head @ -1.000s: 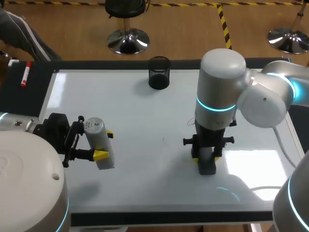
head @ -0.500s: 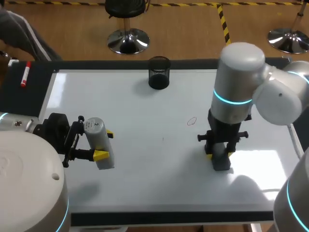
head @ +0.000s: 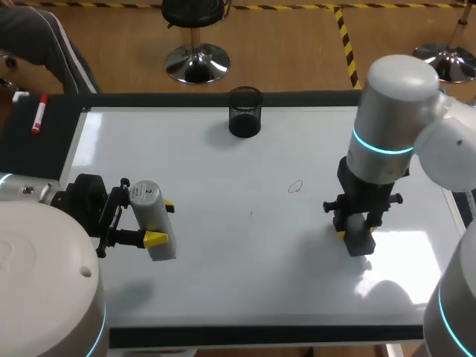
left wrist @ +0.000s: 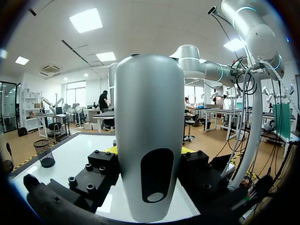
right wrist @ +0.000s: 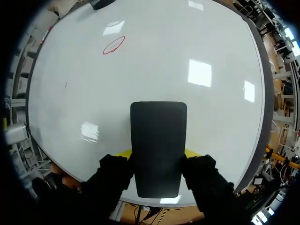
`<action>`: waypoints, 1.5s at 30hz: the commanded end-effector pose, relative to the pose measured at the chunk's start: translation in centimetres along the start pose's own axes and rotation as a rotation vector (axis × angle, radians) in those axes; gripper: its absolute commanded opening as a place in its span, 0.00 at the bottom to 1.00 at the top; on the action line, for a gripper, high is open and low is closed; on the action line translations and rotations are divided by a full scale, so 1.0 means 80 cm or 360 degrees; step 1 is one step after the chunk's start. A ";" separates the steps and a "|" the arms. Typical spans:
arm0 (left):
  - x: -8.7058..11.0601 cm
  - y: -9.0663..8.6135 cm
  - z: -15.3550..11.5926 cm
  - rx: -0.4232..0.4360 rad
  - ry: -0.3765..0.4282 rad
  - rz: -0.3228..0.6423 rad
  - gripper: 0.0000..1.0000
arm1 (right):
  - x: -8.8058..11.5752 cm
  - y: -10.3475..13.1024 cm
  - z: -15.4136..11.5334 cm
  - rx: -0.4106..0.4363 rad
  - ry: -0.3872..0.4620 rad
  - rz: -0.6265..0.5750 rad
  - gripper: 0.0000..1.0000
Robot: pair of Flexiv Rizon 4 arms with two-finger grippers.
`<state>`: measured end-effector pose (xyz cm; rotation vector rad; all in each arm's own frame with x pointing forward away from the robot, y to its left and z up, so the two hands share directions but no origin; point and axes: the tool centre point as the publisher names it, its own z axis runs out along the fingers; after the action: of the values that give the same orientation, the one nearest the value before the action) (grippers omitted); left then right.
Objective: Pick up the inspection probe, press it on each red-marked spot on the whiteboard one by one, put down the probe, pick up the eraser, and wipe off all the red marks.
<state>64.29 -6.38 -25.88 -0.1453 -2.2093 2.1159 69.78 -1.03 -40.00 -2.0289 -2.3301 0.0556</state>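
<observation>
I judge wiping is what's left: the red oval mark [head: 296, 186] is unerased. My right claw [head: 356, 233] pinches the dark rectangular eraser [right wrist: 158, 140] near that mark; my left claw [head: 161, 223] pinches the silver cylindrical probe [left wrist: 149, 136] well left of it.

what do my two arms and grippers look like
The left arm and right arm are fat, rounded white-grey tubes with glowing cyan rings at the joints. The left gripper and right gripper are black and blocky with bright yellow tips.
</observation>
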 end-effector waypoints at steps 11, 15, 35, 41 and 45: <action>0.000 0.000 0.000 0.0005 -0.0001 0.0004 0.00 | -0.033 0.003 -0.032 -0.0046 0.0060 -0.0017 0.00; 0.000 0.000 0.000 0.0005 -0.0001 0.0004 0.00 | -0.032 0.006 -0.037 -0.0045 0.0054 -0.0029 0.00; 0.000 0.000 0.000 0.0005 -0.0001 0.0004 0.00 | -0.032 0.006 -0.037 -0.0045 0.0054 -0.0029 0.00; 0.000 0.000 0.000 0.0005 -0.0001 0.0004 0.00 | -0.032 0.006 -0.037 -0.0045 0.0054 -0.0029 0.00; -0.003 0.001 0.002 0.0002 0.0000 0.0000 0.00 | -0.032 0.006 -0.037 -0.0045 0.0054 -0.0029 0.00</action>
<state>64.34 -6.37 -25.88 -0.1435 -2.2097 2.1164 70.89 -3.40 -37.25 -2.0068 -2.3406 -0.0065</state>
